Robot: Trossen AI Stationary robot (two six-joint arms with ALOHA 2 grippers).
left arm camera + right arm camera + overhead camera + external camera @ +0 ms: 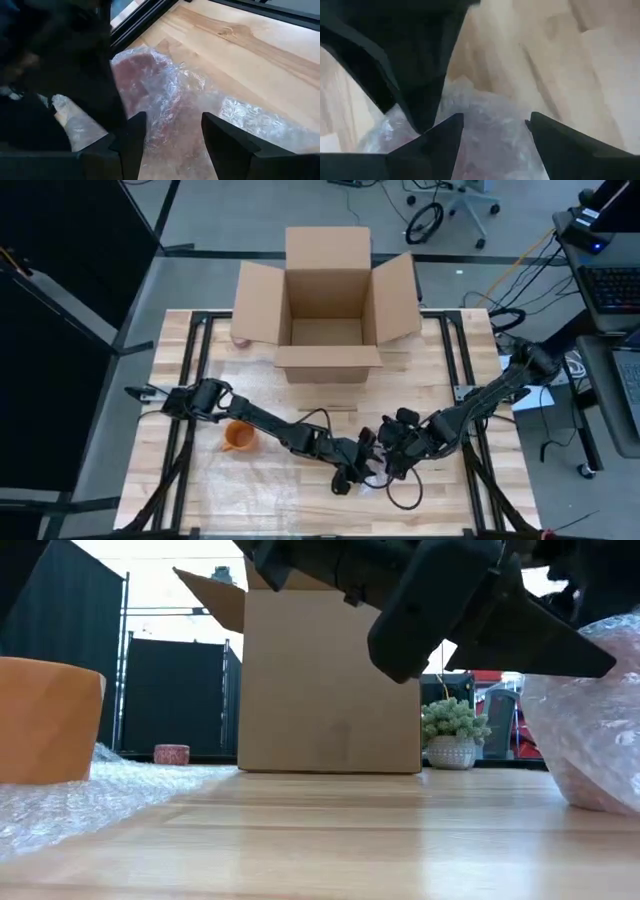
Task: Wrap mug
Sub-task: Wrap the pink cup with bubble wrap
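Mug [150, 85] bubble-wrapped, orientation hidden, between grippers

In the high view both arms reach toward the lower centre of the frame and meet there. The left arm runs from the left middle, down and rightward, ending in the left gripper [352, 472], its fingers spread apart in the left wrist view [170, 142]. The right arm comes from the right middle, slanting down and leftward to the right gripper [392, 460], just beside the left one; its fingers also stand parted [495, 145].
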